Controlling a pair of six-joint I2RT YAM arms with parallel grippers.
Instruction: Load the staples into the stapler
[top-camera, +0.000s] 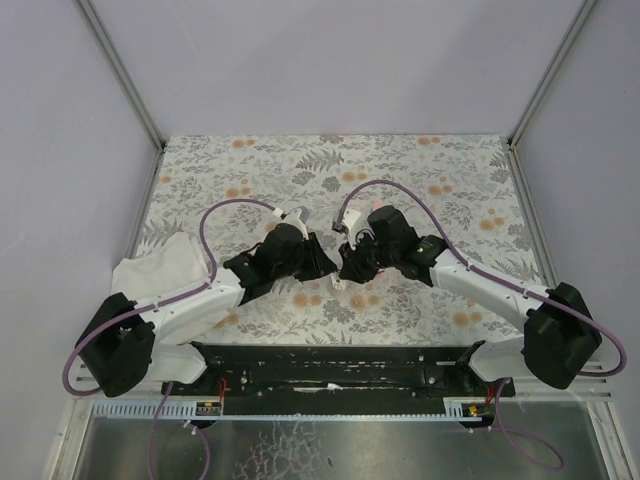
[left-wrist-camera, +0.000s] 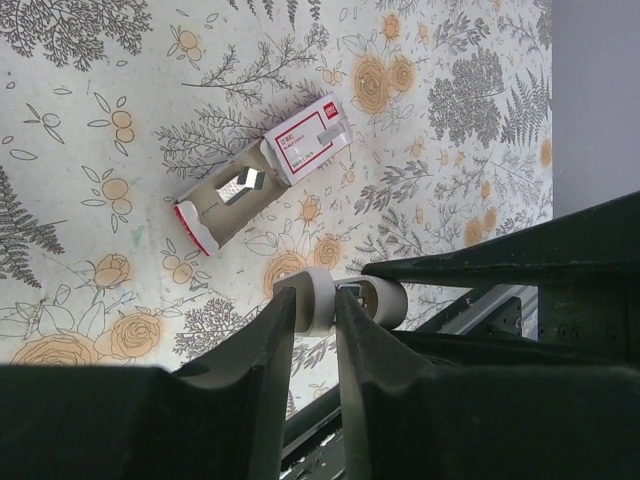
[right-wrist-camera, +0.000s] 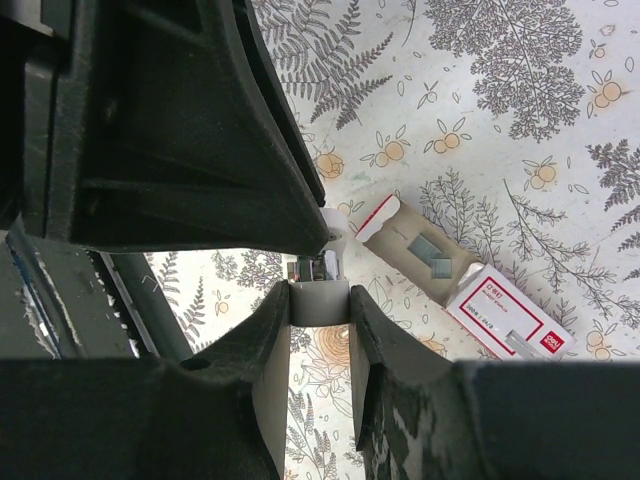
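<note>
Only the right gripper (right-wrist-camera: 320, 300) clamps the pale stapler (left-wrist-camera: 383, 300), yet nothing looks loaded: the staples (left-wrist-camera: 243, 184) lie in the open box (left-wrist-camera: 305, 140) at eleven o'clock.

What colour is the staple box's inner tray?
The inner tray is tan with a red end; clearest in the left wrist view.

Staple box (left-wrist-camera: 308, 140) — glossy printed cardboard, matt tan tray (left-wrist-camera: 205, 212); staples (left-wrist-camera: 240, 184) bright metal; stapler (right-wrist-camera: 318, 302) — smooth grey plastic; table cover (left-wrist-camera: 90, 100) matt floral print.
</note>
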